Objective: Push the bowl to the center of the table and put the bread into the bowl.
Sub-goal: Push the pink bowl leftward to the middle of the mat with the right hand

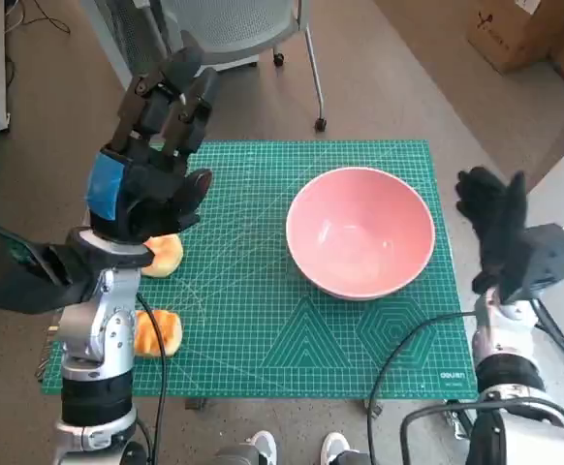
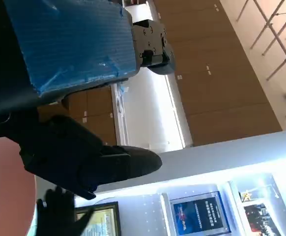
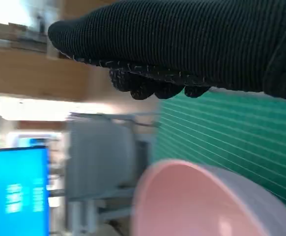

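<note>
head view shows us the bowl (image 1: 360, 232) sitting empty on the green mat (image 1: 263, 329), right of the middle, with our right hand (image 1: 495, 218) raised just beside its outer rim but apart from it. the gloved fingers look loosely extended and hold nothing. our left hand (image 1: 156, 155) is lifted above the mat's far left part, fingers spread, nothing in its grasp. two pieces of bread (image 1: 162, 255) lie under and behind that hand, near the wrist — one just below the palm, the other (image 1: 156, 332) closer to the forearm.

we judge the push to be the step in hand, since the bowl sits nearer the right hand than the mat's middle. to do it well, we would bring the right hand down until its flat side meets the bowl's outer wall low, below the rim — a high contact could tip it. then a slow, steady shove toward the left hand, stopping once the bowl is centred. the bowl is smooth and may slide quickly on the mat, so we'd keep contact light and continuous.

right wrist view confirms the glove above the pink rim (image 3: 192, 187), a gap between them. left wrist view shows part of the bowl, our right hand and the room beyond the black fingers (image 2: 84, 162).
</note>
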Tool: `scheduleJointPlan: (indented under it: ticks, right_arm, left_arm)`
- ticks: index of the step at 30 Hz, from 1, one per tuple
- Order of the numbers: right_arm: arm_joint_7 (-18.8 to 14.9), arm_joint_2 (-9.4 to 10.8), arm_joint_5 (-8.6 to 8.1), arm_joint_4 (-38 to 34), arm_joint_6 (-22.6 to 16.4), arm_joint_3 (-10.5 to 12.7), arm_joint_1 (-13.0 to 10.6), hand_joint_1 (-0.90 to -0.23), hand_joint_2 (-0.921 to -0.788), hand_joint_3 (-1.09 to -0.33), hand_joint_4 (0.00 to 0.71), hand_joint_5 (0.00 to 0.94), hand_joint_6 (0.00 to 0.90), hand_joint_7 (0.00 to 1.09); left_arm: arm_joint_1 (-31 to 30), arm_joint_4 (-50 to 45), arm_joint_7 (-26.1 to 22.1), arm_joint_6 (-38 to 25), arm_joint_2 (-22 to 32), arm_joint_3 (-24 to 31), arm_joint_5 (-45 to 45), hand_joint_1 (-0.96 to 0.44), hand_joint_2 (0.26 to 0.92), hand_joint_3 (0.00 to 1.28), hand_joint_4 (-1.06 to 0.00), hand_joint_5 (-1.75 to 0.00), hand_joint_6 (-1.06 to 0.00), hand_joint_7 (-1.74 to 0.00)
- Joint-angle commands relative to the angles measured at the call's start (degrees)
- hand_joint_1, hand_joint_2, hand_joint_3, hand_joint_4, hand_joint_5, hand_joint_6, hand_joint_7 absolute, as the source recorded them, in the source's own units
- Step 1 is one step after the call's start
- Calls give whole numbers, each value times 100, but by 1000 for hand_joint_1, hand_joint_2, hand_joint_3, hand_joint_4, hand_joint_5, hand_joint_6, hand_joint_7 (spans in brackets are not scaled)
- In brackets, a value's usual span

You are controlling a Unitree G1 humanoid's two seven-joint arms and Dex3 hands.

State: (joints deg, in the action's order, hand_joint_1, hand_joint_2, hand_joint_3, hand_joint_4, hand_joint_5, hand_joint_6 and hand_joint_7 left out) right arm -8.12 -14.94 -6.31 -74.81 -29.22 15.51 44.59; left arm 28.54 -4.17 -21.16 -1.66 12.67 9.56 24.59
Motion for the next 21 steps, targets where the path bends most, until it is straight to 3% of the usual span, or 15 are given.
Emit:
scheduleJointPlan:
  ticks: [1, 8, 16, 21]
  right_arm:
    - [30, 246, 44, -107, 265, 11, -148, -571, -921, -703, 198, 19, 350, 25]
    - [-31, 536, -53, -89, 445, 99, -35, -613, -921, -720, 199, 13, 379, 37]
    - [-89, 812, -27, -39, 461, 75, 148, -616, -921, -764, 202, 9, 380, 34]
    - [-231, 1016, -192, -28, 514, 207, 310, -613, -921, -787, 199, 5, 381, 34]
  left_arm:
    - [-85, -115, -9, 53, 6, 34, -15, -479, 696, 566, -59, -11, 1, -591]
    - [-162, -190, 4, 42, 29, 65, -4, -483, 709, 537, -58, -12, 1, -595]
    - [-227, -244, 10, 57, 60, 120, -5, -488, 744, 462, -64, -17, 1, -589]
    - [-276, -240, 7, 128, 66, 136, -41, -493, 770, 408, -68, -20, 1, -590]
